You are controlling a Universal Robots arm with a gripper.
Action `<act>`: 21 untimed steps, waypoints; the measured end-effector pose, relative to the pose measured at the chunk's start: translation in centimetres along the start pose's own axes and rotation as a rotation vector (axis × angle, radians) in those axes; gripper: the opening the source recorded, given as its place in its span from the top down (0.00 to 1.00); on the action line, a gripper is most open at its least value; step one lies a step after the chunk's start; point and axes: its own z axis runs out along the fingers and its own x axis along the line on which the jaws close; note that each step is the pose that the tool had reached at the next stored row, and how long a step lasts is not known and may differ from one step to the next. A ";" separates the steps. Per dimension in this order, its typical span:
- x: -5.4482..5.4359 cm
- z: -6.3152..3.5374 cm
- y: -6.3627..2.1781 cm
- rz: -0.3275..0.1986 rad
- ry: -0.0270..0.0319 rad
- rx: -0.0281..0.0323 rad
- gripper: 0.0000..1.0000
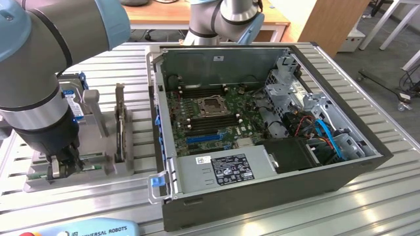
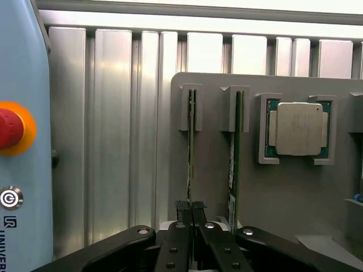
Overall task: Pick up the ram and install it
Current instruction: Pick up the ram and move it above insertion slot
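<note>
End effector: closed, pinching the ram by its thin edge, lower left of the exterior view.
Ram: standing on edge in a gray holder slot, just beside a second stick.
Computer case: open, centre of the exterior view.

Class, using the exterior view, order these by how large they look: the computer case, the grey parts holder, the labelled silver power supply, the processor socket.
1. computer case
2. grey parts holder, partly hidden by the arm
3. labelled silver power supply
4. processor socket, farther back yet plainly smallest
</note>
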 end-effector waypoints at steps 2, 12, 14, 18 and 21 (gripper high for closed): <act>0.0 -0.25 -0.03 0.000 -0.0001 -0.0001 0.89; 0.0 -1.90 -0.22 0.001 0.0000 -0.0029 0.89; -0.1 -2.32 -0.25 0.001 0.0000 -0.0034 0.89; -0.1 -3.23 -0.31 0.002 0.0000 -0.0043 0.89; -0.1 -3.94 -0.36 0.003 0.0000 -0.0048 0.89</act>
